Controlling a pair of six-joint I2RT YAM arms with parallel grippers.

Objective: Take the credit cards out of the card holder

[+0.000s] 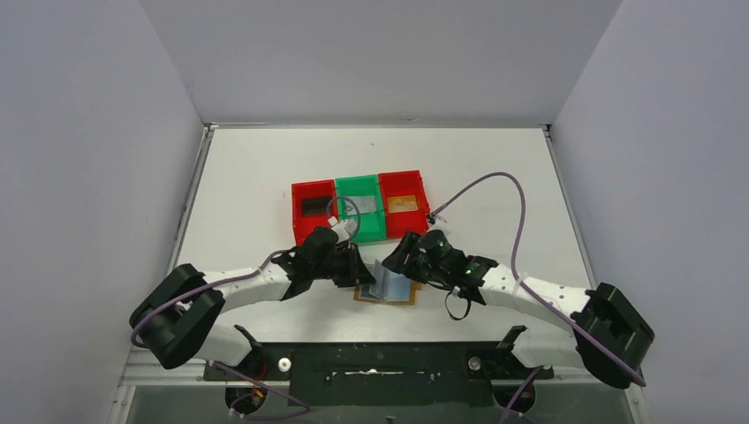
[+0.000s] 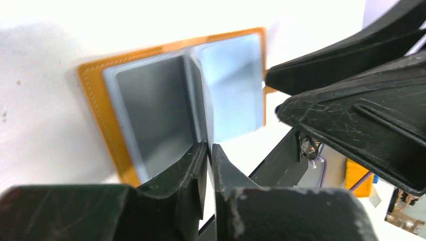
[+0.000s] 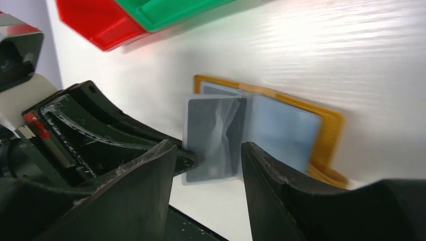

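The tan card holder (image 1: 386,293) lies open on the table between my two grippers, showing pale blue-grey sleeves (image 2: 155,110). My left gripper (image 2: 210,148) is shut on the edge of one inner sleeve (image 3: 213,135), which stands raised off the holder (image 3: 331,125). My right gripper (image 3: 208,150) is open close to that sleeve, with nothing between its fingers. Three credit cards lie in the bins: a black one (image 1: 313,206), a silver-grey one (image 1: 358,206) and an orange-brown one (image 1: 403,203). No card shows in the sleeves.
A red bin (image 1: 311,212), a green bin (image 1: 360,208) and a second red bin (image 1: 404,205) stand in a row just behind the holder. The two grippers (image 1: 358,274) (image 1: 404,258) are close together over the holder. White walls enclose the table.
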